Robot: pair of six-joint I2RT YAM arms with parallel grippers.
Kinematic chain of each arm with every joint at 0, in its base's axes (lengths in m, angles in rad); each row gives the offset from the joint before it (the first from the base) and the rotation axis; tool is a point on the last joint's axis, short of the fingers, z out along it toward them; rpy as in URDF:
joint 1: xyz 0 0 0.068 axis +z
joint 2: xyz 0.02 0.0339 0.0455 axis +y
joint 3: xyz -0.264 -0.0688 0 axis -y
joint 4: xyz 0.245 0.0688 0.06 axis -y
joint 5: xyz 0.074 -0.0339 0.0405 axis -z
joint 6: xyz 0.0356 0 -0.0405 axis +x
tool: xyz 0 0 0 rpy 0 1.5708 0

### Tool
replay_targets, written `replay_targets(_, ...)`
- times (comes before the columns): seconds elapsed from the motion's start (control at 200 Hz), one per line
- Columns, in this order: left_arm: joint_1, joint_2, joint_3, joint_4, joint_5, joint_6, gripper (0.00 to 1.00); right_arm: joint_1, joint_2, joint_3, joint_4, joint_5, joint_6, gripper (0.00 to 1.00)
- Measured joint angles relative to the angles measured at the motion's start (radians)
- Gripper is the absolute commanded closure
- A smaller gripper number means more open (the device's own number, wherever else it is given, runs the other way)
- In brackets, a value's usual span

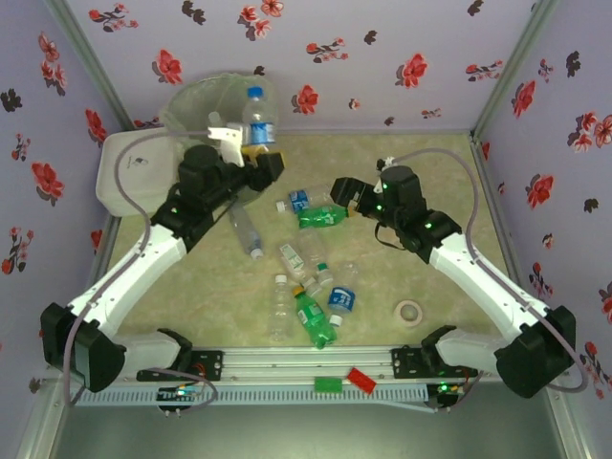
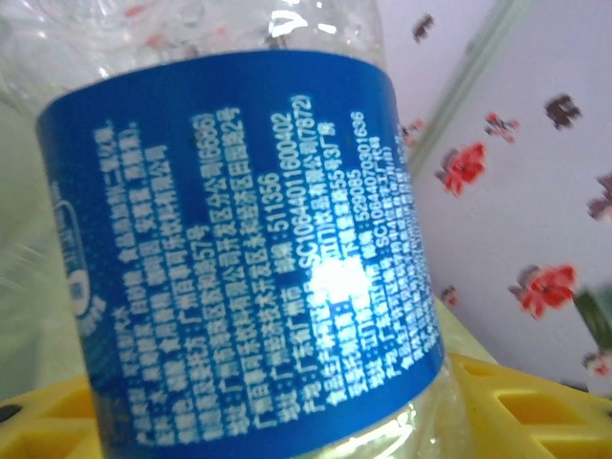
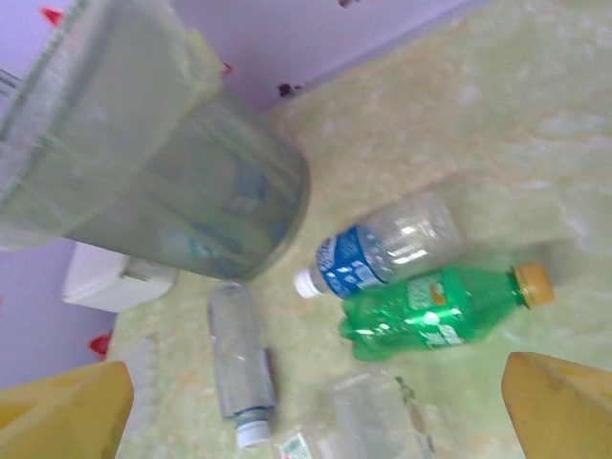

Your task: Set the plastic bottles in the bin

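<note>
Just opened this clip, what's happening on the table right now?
The left gripper is shut on a clear bottle with a blue label, holding it upright by the rim of the bin, not yet released. The right gripper is open above a green bottle lying mid-table beside a blue-labelled bottle. Several more bottles lie scattered on the table nearer the arm bases.

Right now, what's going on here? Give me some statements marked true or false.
1. The left fingers hold a blue-labelled bottle. True.
2. The right arm is gripping a green bottle. False: the right fingers are open, and the green bottle lies loose below them.
3. The bucket has tipped onto its side. False: the bin stands upright at the back left of the table.
4. A tape roll lies on the table. True.
</note>
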Motion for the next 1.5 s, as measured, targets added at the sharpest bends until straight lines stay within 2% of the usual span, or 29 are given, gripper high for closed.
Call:
replay_targets(0.28, 0.190, 0.127, 0.262, -0.182, -0.039, 0.038, 0.46, 0.000, 0.024, -0.090, 0.019, -0.010, 0.020, 0.00)
replay_targets(0.455, 0.247, 0.267, 0.414, -0.288, -0.049, 0.060, 0.45, 0.000, 0.028, -0.159, 0.039, -0.020, 0.043, 0.00)
replay_targets(0.585, 0.272, 0.363, 0.466, -0.350, -0.050, 0.066, 0.42, 0.000, 0.021, -0.174, 0.046, 0.008, 0.043, 0.00)
replay_targets(0.635, 0.277, 0.396, 0.472, -0.372, -0.050, 0.066, 0.36, 0.000, 0.012, -0.174, 0.053, 0.022, 0.035, 0.00)
replay_targets(0.8, 0.282, 0.500, 0.529, -0.458, -0.046, 0.075, 0.02, 0.000, -0.001, -0.171, 0.071, 0.060, 0.024, 0.01)
replay_targets(0.825, 0.282, 0.506, 0.540, -0.468, -0.046, 0.075, 0.00, 0.000, 0.002, -0.169, 0.065, 0.066, 0.027, 0.00)
replay_targets(1.135, 0.282, 0.475, 0.569, -0.472, -0.037, 0.070, 0.00, 0.000, 0.060, -0.100, 0.002, 0.113, 0.006, 0.00)
replay_targets(1.5, 0.272, 0.232, 0.496, -0.382, -0.030, 0.040, 0.00, 0.000, 0.060, -0.093, 0.019, 0.096, -0.034, 0.00)
